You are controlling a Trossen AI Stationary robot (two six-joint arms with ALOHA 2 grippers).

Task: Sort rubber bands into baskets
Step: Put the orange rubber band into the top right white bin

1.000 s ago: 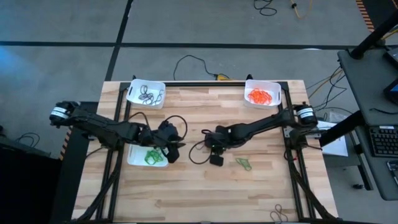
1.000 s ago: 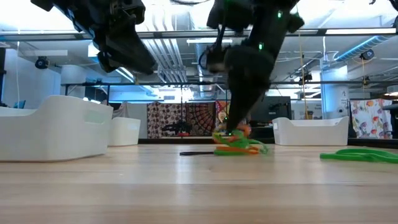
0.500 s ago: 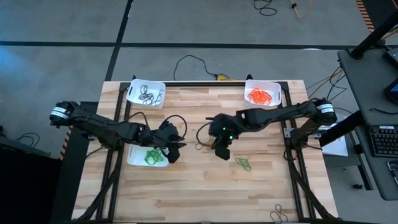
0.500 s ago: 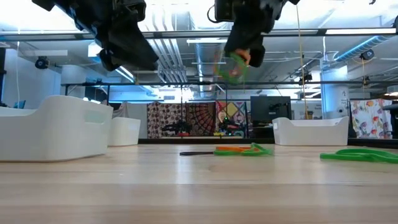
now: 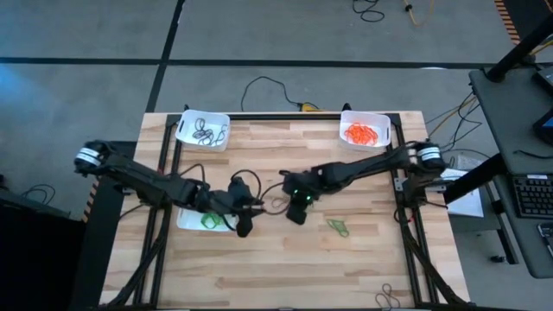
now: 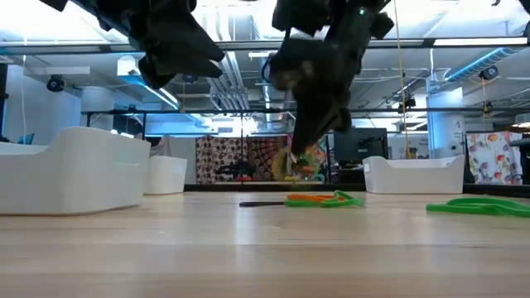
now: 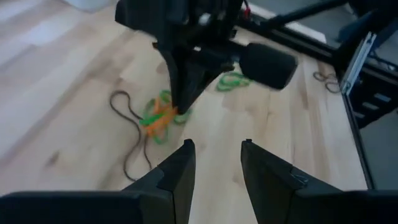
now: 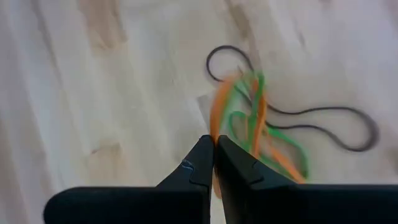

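Observation:
A tangle of orange and green rubber bands [image 8: 249, 124] with a dark band [image 8: 323, 124] lies mid-table. My right gripper [image 5: 292, 207] is shut on it; the gripper also shows in the low view [image 6: 300, 149]. My left gripper [image 7: 216, 163] stands open a little to the left [image 5: 249, 216], pointing at the tangle, nothing between its fingers. Three white baskets: far left [image 5: 204, 129] with dark bands, far right [image 5: 365, 130] with orange ones, near left [image 5: 194, 221] with green ones, half under my left arm. My right gripper pinches an orange strand [image 8: 215, 127] of the tangle at its fingertips, green loops caught up with it. The fingers slant down from the table's right. A small clump [image 6: 305, 161] hangs just under them, above the wood; whether it still reaches the bands on the table I cannot tell.
More green bands [image 5: 339, 227] lie on the wood right of the grippers, also seen low [image 6: 480, 205]. Orange and green bands [image 6: 321, 199] stay on the table under my right gripper. Black cables loop around both arms.
My right gripper rose from the tabletop with a bit of the orange-green tangle, then came partway down again and shifted toward the table's left. My left gripper has swung a little toward the table's right, closer to the tangle, still open.

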